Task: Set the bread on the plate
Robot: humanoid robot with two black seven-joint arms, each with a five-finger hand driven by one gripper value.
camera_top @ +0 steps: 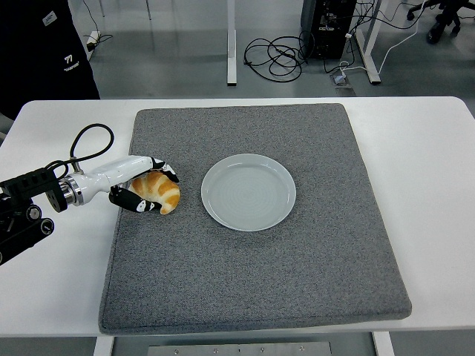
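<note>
A golden croissant [159, 193] lies on the grey mat [252, 259], left of the empty pale plate [248, 192]. My left hand [142, 186] comes in from the left and is curled around the croissant, fingers [167, 170] over its top and thumb under its near side. The croissant rests on the mat, a short gap from the plate's rim. The right arm is out of view.
A black-covered object stands at the top left behind the white table [423, 148]. The black cable [85, 141] loops above my left wrist. Cables and desk legs lie on the floor beyond.
</note>
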